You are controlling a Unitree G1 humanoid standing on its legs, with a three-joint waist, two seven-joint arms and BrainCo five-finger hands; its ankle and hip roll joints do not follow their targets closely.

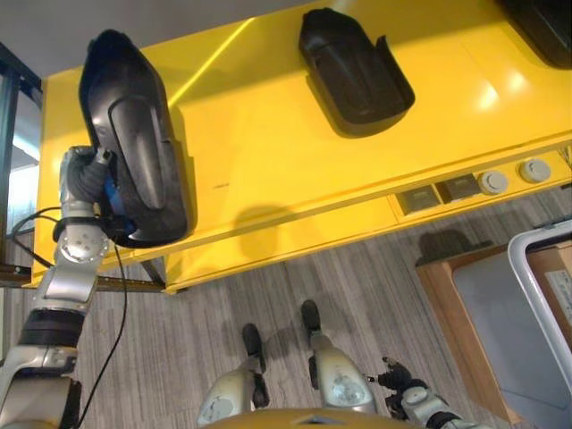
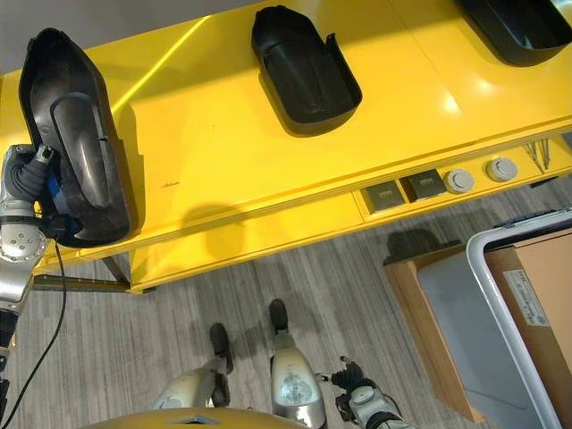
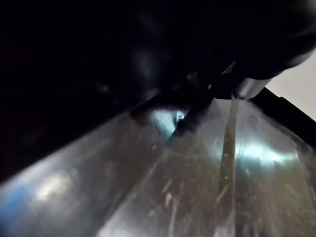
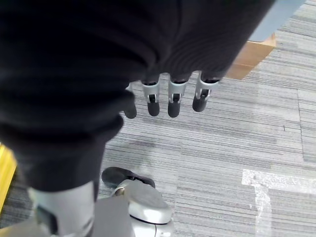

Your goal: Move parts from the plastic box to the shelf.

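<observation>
Resting on the yellow shelf [image 1: 295,152], a long black part [image 1: 134,134] lies at its left end, near end reaching the shelf's front edge. Left hand [image 1: 89,174] sits against that near end on the part's left side; fingers are hidden behind the part, so I cannot tell whether they grip it. Left wrist view gives a glossy, scratched dark surface [image 3: 197,187] very close, probably the same part. A second black part [image 1: 353,71] lies further right on the shelf, well apart from the first; a third dark piece [image 2: 518,27] sits at the shelf's right end. Right hand [image 4: 170,96] hangs low over grey striped floor [image 4: 237,143], fingers straight and relaxed, grasping nothing. White-rimmed box [image 2: 518,304] stands at lower right beside a wooden board [image 2: 420,322]; a white label [image 2: 525,299] on it carries print too small to read.
</observation>
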